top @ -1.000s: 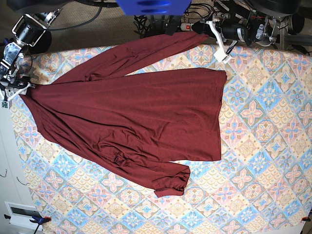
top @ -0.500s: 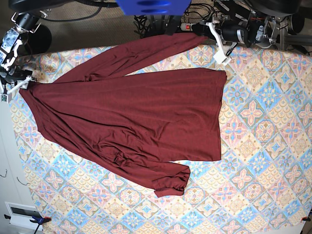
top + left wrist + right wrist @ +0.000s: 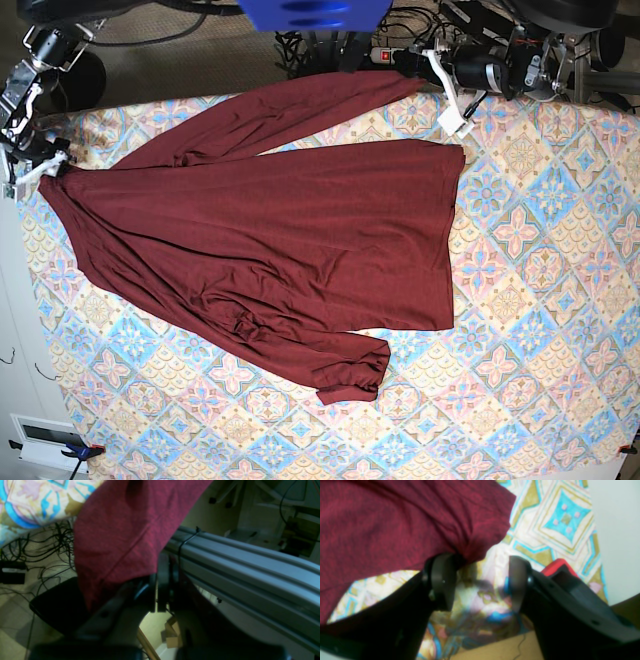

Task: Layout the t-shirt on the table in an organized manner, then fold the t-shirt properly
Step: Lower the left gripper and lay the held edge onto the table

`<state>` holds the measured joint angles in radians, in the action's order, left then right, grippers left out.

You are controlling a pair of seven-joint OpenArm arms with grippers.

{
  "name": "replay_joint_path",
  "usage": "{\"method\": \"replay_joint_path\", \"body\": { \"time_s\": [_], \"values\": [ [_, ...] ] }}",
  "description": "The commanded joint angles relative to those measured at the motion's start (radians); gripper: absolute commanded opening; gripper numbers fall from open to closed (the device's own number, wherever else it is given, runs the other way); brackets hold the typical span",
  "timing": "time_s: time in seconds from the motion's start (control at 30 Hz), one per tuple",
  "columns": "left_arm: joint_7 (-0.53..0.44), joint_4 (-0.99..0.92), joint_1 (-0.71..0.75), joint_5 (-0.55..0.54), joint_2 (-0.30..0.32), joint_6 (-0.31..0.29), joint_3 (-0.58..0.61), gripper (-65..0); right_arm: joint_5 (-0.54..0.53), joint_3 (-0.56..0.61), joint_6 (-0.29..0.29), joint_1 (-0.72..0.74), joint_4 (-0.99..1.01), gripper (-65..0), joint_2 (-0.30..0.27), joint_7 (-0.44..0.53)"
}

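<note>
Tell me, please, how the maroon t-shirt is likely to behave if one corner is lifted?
The t-shirt would probably droop and fold: its thin knit already wrinkles and bunches near the lower sleeve. It looks light. The upper sleeve is held up in my left gripper at the far table edge, so it may slide or drag.

My t-shirt [image 3: 270, 240] lies spread on the table [image 3: 540, 300], toward its left half in the base view, hem edge facing right. One sleeve runs along the far edge, its cuff held in my left gripper [image 3: 447, 72]. The other sleeve lies bunched toward the near side. My right gripper [image 3: 28, 165] sits at the table's left edge, at the shirt's corner there.
</note>
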<state>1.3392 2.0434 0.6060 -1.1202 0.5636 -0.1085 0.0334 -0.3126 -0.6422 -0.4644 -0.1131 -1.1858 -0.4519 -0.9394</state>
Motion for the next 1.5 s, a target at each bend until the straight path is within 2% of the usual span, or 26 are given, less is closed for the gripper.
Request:
{"method": "replay_joint_path", "body": {
  "time_s": [0.0, 0.07, 0.13, 0.17, 0.3, 0.4, 0.53, 0.7, 0.77, 0.87, 0.97, 1.07, 1.17, 1.27, 1.47],
  "values": [
    [-0.002, 0.015, -0.007, -0.019, 0.009, -0.003, -0.003, -65.0, 0.013, 0.002, 0.006, 0.037, -0.001, -36.3, -0.017, 0.006],
    [-0.002, 0.015, -0.013, -0.019, 0.009, -0.003, -0.003, -65.0, 0.013, -0.005, 0.006, 0.069, 0.001, -45.8, -0.017, 0.004],
    [-0.002, 0.015, -0.014, -0.019, 0.009, -0.003, -0.005, -65.0, 0.010, -0.006, 0.006, 0.079, 0.001, -60.8, -0.017, 0.004],
    [-0.002, 0.015, -0.016, -0.019, 0.009, -0.003, -0.005, -65.0, 0.010, -0.006, 0.006, 0.079, -0.004, -65.0, -0.017, 0.004],
    [-0.002, 0.015, -0.021, -0.018, 0.011, -0.003, -0.003, -65.0, 0.008, -0.017, 0.006, 0.074, -0.024, -64.5, -0.017, 0.003],
    [0.003, 0.015, -0.021, -0.013, 0.020, -0.003, -0.003, -65.0, 0.008, -0.089, 0.006, 0.049, -0.061, -64.7, -0.017, -0.002],
    [0.001, 0.015, -0.019, -0.016, 0.059, -0.003, -0.002, -65.0, 0.008, -0.112, 0.005, 0.031, -0.108, -64.7, -0.017, -0.005],
    [0.004, 0.016, -0.021, -0.018, 0.060, -0.003, -0.002, -65.0, 0.013, -0.115, -0.079, 0.029, -0.113, -64.7, -0.021, -0.007],
    [0.006, 0.018, -0.018, -0.019, 0.062, -0.003, -0.002, -65.0, 0.013, -0.115, -0.092, 0.011, -0.113, -64.7, -0.021, -0.007],
    [0.007, 0.035, -0.019, -0.021, 0.106, -0.009, 0.036, -65.0, 0.013, -0.115, -0.092, 0.008, -0.113, -64.7, -0.023, -0.003],
    [0.000, 0.053, -0.030, -0.022, 0.184, -0.069, 0.102, -65.0, 0.013, -0.115, -0.092, 0.010, -0.113, -64.7, -0.023, -0.003],
    [-0.002, 0.053, -0.064, -0.022, 0.207, -0.135, 0.113, -65.0, 0.014, -0.115, -0.092, 0.010, -0.113, -64.7, -0.023, -0.002],
    [-0.004, 0.053, -0.065, -0.024, 0.198, -0.164, 0.032, -65.0, 0.014, -0.115, -0.092, 0.011, -0.113, -64.7, -0.023, 0.001],
    [-0.004, 0.052, -0.094, -0.057, 0.143, -0.188, -0.076, -65.0, 0.014, -0.115, -0.092, 0.017, -0.107, -64.7, -0.023, 0.001],
    [-0.002, 0.040, -0.196, -0.211, 0.048, -0.239, -0.231, -65.0, 0.014, -0.115, -0.090, 0.019, -0.108, -64.7, -0.023, 0.003]
  ]
}}
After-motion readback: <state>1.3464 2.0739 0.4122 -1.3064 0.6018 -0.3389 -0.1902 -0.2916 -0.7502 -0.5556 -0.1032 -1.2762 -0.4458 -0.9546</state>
